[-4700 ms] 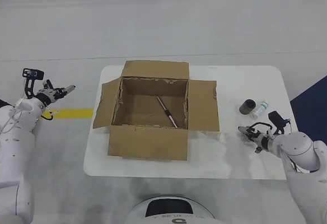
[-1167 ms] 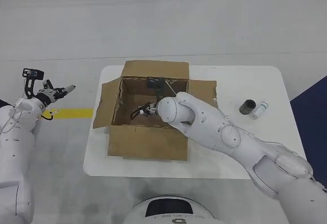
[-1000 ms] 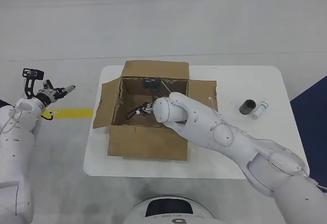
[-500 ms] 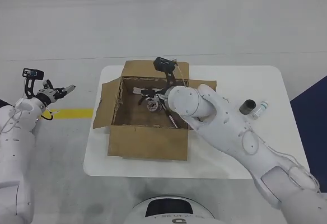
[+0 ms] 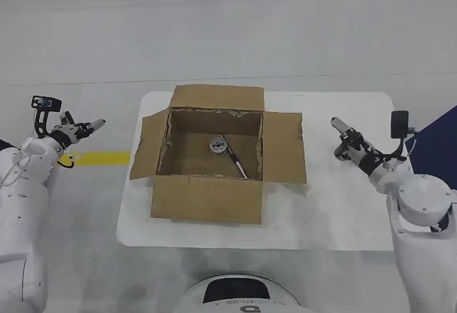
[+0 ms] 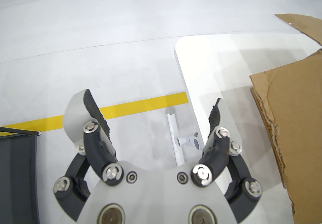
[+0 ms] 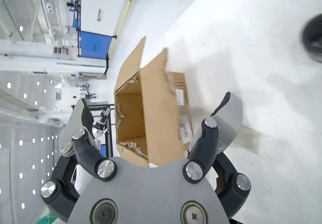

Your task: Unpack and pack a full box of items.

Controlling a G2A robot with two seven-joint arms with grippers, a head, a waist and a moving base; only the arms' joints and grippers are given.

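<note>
**Desk:** Where is the cardboard box (image 5: 213,156) sitting?

**Photographer:** It is standing open on the left part of the white table (image 5: 330,211), with all four flaps spread outward. A slim metal rod (image 5: 235,159) is lying on the box floor, and a small round piece (image 5: 215,143) is resting at the rod's far end.

**Desk:** And what are the pincers doing?

**Photographer:** The right gripper (image 5: 340,138) is hovering over the table's right part, near the box's right flap but not touching it. Its fingers are gaping wide and gripping nothing. In its wrist view the box is showing between the fingers, farther off, and a dark round thing (image 7: 313,39) is blurring at the edge.

**Desk:** And the other one?

**Photographer:** The left gripper (image 5: 88,127) is hanging beyond the table's left edge, above the yellow floor line (image 6: 141,104) and well apart from the box. Its jaws are also standing wide and empty.
</note>
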